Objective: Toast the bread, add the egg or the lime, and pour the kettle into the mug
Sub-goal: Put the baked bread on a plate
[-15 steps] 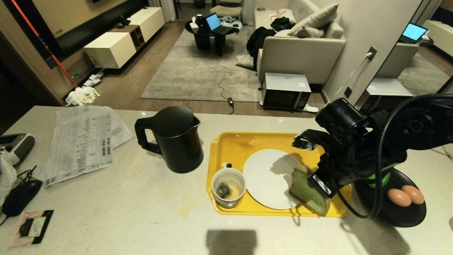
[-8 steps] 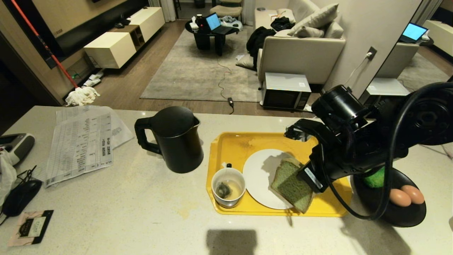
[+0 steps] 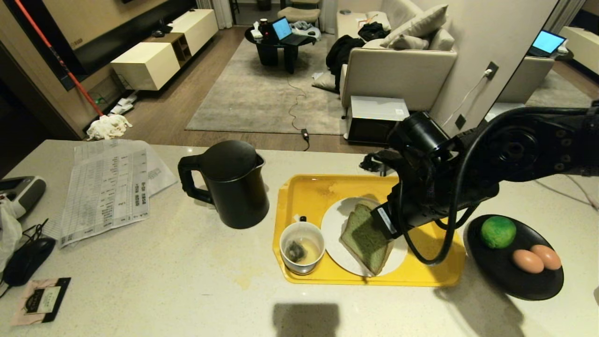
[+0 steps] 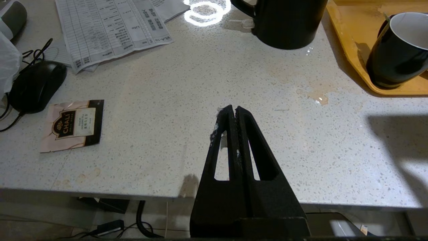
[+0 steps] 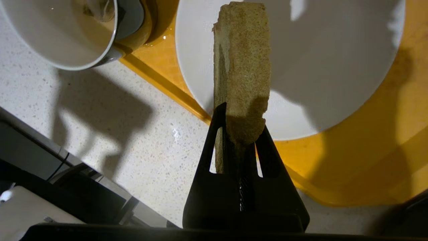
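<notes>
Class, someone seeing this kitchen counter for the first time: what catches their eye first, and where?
The right gripper holds the pale green bread slice over the round white plate on the bright yellow tray. Left of the tray stands the tall matte black kettle.

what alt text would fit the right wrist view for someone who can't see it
The right gripper pinches a slice of bread edge-on above a white plate on a yellow tray. A mug stands on the tray beside the plate.
</notes>
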Tool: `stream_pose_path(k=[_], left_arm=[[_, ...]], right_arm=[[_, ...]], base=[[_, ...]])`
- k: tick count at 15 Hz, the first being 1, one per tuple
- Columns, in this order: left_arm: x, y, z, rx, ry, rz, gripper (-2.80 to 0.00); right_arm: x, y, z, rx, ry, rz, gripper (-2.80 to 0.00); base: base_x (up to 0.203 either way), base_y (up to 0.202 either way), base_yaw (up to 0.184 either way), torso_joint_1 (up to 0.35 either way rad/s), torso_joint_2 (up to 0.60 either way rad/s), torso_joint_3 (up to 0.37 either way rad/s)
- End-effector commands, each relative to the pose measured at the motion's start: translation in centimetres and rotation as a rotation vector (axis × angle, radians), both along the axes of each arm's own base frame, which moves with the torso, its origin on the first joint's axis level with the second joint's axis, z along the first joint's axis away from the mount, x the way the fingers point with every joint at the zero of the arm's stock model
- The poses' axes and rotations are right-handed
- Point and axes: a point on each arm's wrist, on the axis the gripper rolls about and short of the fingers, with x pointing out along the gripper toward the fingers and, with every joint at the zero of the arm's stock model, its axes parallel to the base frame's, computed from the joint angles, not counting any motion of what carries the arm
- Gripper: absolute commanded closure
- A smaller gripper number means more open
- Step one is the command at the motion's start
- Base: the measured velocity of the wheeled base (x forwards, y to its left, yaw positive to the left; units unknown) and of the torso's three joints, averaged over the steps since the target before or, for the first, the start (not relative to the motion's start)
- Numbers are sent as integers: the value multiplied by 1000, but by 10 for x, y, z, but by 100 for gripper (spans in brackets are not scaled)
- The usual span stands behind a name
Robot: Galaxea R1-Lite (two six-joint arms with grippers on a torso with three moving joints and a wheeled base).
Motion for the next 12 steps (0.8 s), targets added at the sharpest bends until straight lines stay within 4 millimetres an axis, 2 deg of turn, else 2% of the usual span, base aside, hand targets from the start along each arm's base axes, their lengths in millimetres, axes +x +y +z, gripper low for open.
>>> stream_pose_path(k=[1, 3, 7, 10, 11, 12], left_arm=[[0, 0, 0, 0, 0, 1, 0], [0, 0, 0, 0, 0, 1, 0], [0, 0, 0, 0, 0, 1, 0], [0, 0, 0, 0, 0, 1, 0], [0, 0, 0, 0, 0, 1, 0], [0, 0, 0, 0, 0, 1, 0]], right_arm=[[15, 8, -21, -34, 44, -7, 0], [23, 5, -28, -61, 41, -39, 0], [35, -13, -26, -72, 27, -99, 0], [36, -23, -25, -81, 24, -107, 0], [35, -25, -25, -88, 25, -102, -280], [35, -25, -24, -88, 23, -101, -280]], base=[[0, 0, 0, 0, 0, 0], [0, 0, 0, 0, 0, 0], [0, 0, 0, 0, 0, 0], [0, 0, 0, 0, 0, 0], [0, 0, 0, 0, 0, 0], [0, 0, 0, 0, 0, 0]])
